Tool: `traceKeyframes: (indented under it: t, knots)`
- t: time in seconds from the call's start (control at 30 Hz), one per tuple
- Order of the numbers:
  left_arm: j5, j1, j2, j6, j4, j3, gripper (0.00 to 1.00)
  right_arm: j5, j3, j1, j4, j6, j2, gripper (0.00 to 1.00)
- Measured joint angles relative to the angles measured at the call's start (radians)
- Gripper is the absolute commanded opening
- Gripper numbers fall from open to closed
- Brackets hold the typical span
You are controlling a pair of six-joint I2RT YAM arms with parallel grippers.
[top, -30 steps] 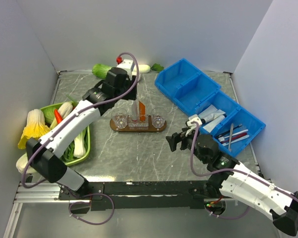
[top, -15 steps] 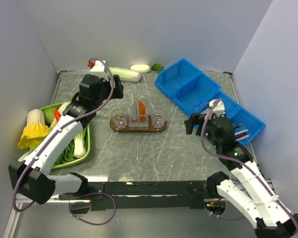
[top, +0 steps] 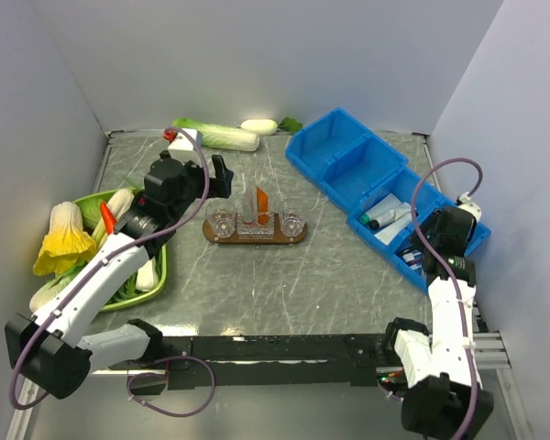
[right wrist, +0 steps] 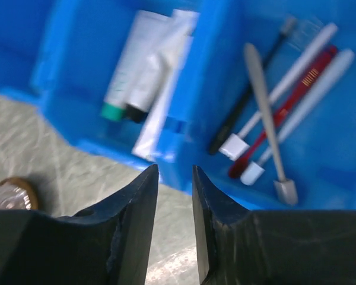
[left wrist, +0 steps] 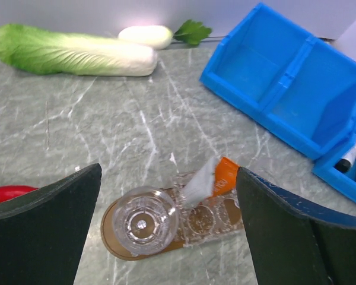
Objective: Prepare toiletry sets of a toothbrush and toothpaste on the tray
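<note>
Over the grey table (top: 257,284), near the left end of the tray (left wrist: 115,248), the left gripper (left wrist: 169,178) is held wide open, and nothing is held in it. Right under it a clear cup (left wrist: 143,219) can be seen standing on the tray, first in a row of cups. The orange toothpaste (left wrist: 226,174) is stood in the middle of that row. A pale piece (left wrist: 197,185) is leaned against it, too blurred to be named. Bare table can be seen all around the tray: a wide strip in front of it, and more behind it, up to the long cabbage (left wrist: 71,53) by the back wall. On the other side, the right gripper (right wrist: 173,178) is opened only a little. A thin gap is kept between its fingers, and nothing is held there. It is hung above the near wall of the blue bin (right wrist: 210,53), which is set close to the right edge of the table. White toothbrushes (right wrist: 321,85) are laid in the bin's right part, packed close beside a red brush (right wrist: 282,113). White tubes (right wrist: 139,65) with dark caps are laid in the next part. Small pale marks are seen on the red brush, too blurred to be read.
</note>
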Motion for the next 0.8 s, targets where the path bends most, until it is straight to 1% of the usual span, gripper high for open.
traceKeyframes:
  t: [0.07, 0.13, 0.23, 0.47, 0.6, 0.8]
  knots:
    - [-0.027, -0.035, -0.018, 0.013, 0.007, -0.007, 0.99, 0.005, -0.020, -0.060, 0.000, 0.014, 0.020, 0.48]
    - [-0.056, -0.077, -0.035, 0.031, 0.015, -0.014, 0.99, 0.015, -0.039, -0.111, 0.000, 0.024, 0.042, 0.49]
    - [-0.085, -0.132, -0.048, 0.052, 0.019, -0.019, 0.99, 0.042, -0.057, -0.157, 0.001, 0.029, 0.080, 0.50]
    - [-0.116, -0.238, -0.064, 0.077, 0.023, -0.028, 0.99, 0.108, -0.064, -0.185, 0.027, 0.010, 0.201, 0.54]
    - [-0.127, -0.259, -0.074, 0.086, 0.025, -0.037, 0.99, 0.122, -0.061, -0.193, 0.071, -0.006, 0.324, 0.58]
    - [-0.142, -0.262, -0.076, 0.099, 0.027, -0.037, 0.99, 0.104, -0.032, -0.194, 0.143, -0.077, 0.483, 0.59]
